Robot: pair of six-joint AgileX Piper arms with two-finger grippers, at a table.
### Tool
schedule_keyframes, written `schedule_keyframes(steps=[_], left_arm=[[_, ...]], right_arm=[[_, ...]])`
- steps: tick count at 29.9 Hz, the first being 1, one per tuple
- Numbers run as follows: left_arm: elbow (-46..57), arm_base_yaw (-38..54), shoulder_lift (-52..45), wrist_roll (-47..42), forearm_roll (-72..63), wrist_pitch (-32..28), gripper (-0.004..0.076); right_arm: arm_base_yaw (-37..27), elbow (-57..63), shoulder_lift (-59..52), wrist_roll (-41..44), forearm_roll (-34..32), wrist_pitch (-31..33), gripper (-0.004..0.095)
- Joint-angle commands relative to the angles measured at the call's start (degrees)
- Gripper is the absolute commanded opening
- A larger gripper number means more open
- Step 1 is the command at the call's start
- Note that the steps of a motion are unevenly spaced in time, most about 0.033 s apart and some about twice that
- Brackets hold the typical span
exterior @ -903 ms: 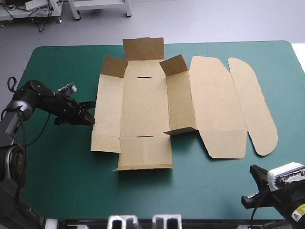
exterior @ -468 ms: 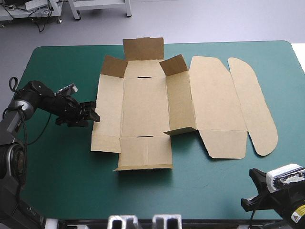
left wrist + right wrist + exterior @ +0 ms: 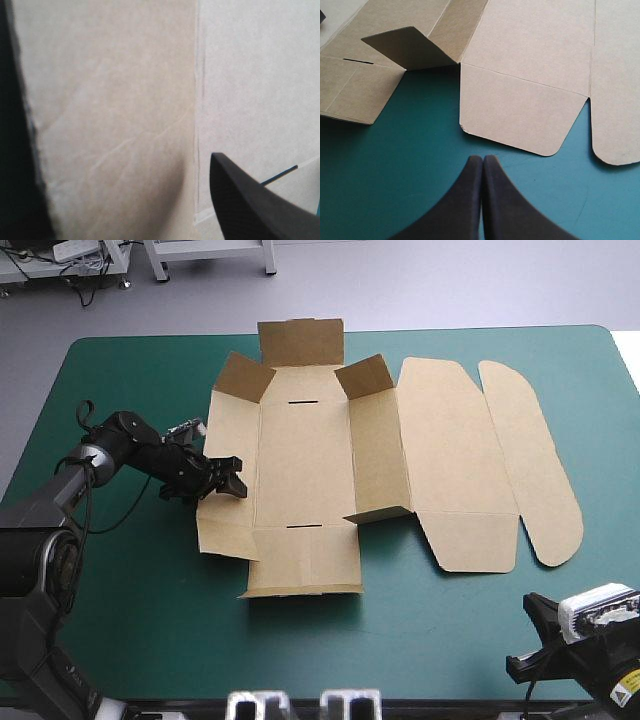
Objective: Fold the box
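Note:
The brown box (image 3: 305, 460) lies unfolded at the table's middle. Its two far corner flaps (image 3: 362, 375) stand up, and the lid (image 3: 455, 460) with its rounded flap (image 3: 530, 460) lies flat to the right. My left gripper (image 3: 232, 480) reaches over the left wall panel (image 3: 232, 425), whose outer edge is slightly raised. In the left wrist view the fingers (image 3: 250, 205) stand apart, open, with brown board (image 3: 115, 100) filling the space between them. My right gripper (image 3: 482, 159) is shut over bare cover near the front right corner, short of the lid's near flap (image 3: 520, 107).
The teal-green cover (image 3: 420, 620) runs between the box's near edge and the table's front edge. More cover (image 3: 130, 390) lies left of the box. A raised side flap (image 3: 410, 47) shows ahead of the right gripper.
My left gripper has moved right, from beside the box's left edge onto the left wall panel. That panel's outer edge has shifted inward and risen a little. The right arm stayed put.

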Motion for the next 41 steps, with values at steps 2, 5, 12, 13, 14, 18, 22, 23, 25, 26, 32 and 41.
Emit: schedule_keyframes(steps=[2, 5, 12, 13, 14, 18, 22, 23, 25, 26, 32, 41], left_arm=[[-1.5, -1.4, -1.1, 0.0, -3.4, -0.1, 0.0376], [-1.5, -1.4, -0.8, 0.2, -3.1, -0.1, 0.0168], [-4.9, -1.4, -0.6, 5.4, -2.1, 3.4, -0.001], [-6.3, -1.4, -0.6, 6.0, -1.6, 4.8, -0.001], [-8.1, -1.4, -0.6, 6.2, -0.7, 6.2, -0.001], [-16.9, -1.5, -0.6, 7.2, 5.2, 11.6, -0.001], [-26.4, -1.5, -0.6, 12.2, 9.5, 15.4, -0.001], [-28.9, -1.5, -0.6, 12.2, 11.4, 15.4, -0.001], [-33.2, -1.5, -0.6, 13.4, 13.9, 15.3, -0.001], [-35.1, -1.5, -0.6, 15.5, 15.2, 15.3, -0.001], [-41.9, -1.6, -0.6, 28.5, 17.3, 15.0, -0.001], [-42.9, -3.9, -0.6, 41.6, 17.0, 14.4, -0.001]], right_arm=[[-0.3, -1.8, 1.1, 0.1, 0.5, -3.4, -0.0015], [-0.3, -1.8, 1.1, 0.1, 0.5, -3.4, -0.0015], [-0.3, -1.8, 1.1, 0.1, 0.5, -3.3, -0.0015], [-0.3, -1.8, 1.1, 0.1, 0.5, -3.3, -0.0015], [-0.3, -1.8, 1.1, 0.1, 0.5, -3.3, -0.0015], [-0.3, -1.8, 1.1, 0.1, 0.5, -3.2, -0.0015], [-0.3, -1.8, 1.1, 0.1, 0.5, -3.2, -0.0015], [-0.3, -1.8, 1.1, 0.1, 0.5, -3.2, -0.0015], [-0.3, -1.8, 1.1, 0.1, 0.6, -3.2, -0.0015], [-0.3, -1.8, 1.1, 0.1, 0.9, -3.2, -0.0015], [-0.3, -1.8, 1.1, -0.2, 2.8, -3.2, -0.0015], [-0.3, -5.6, 1.2, -0.6, 1.6, -2.9, -0.0015]])
